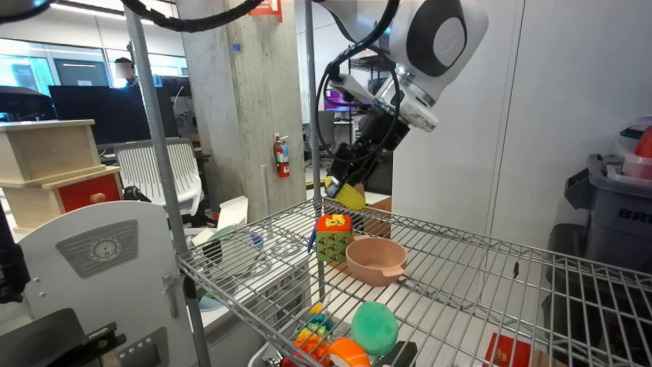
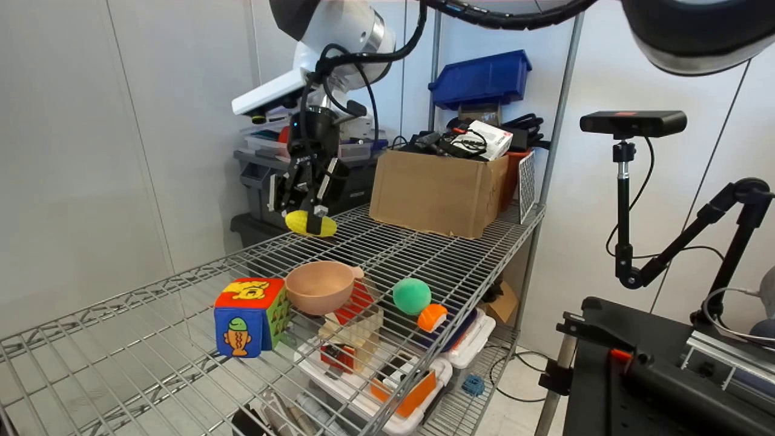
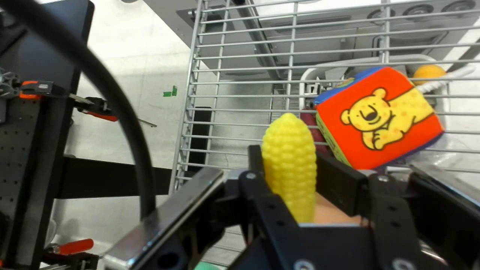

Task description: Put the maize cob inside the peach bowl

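Above the wire shelf (image 2: 393,247), my fingers (image 3: 341,183) are clamped on the corn cob (image 3: 289,165), holding it in the air, higher than the bowl (image 2: 319,303) and apart from it. Picking it up looks done to me; what remains is lining it up, lowering it into the bowl and letting go. I can't tell whether it hangs squarely over the bowl, though in the wrist view a bit of peach colour, likely the bowl's, shows beyond it.

Going left to right in an exterior view, I come first to a block (image 2: 249,315), square-edged and soft-looking, like cloth, with a yellow bear on its red top; it stands just beside the bowl, perhaps touching. Next is my corn cob, a bright yellow oblong, knobbly with rows of kernels and tapering to a blunt tip. Slightly right and lower sits the bowl, round, smooth and pinkish tan, with a small tab at the rim. Farther right is a green ball (image 2: 412,296), matte and plain, then a small orange and white toy (image 2: 432,318) close by it. Behind these, reaching farthest right, stands a cardboard box (image 2: 431,194), brown and flat-sided.
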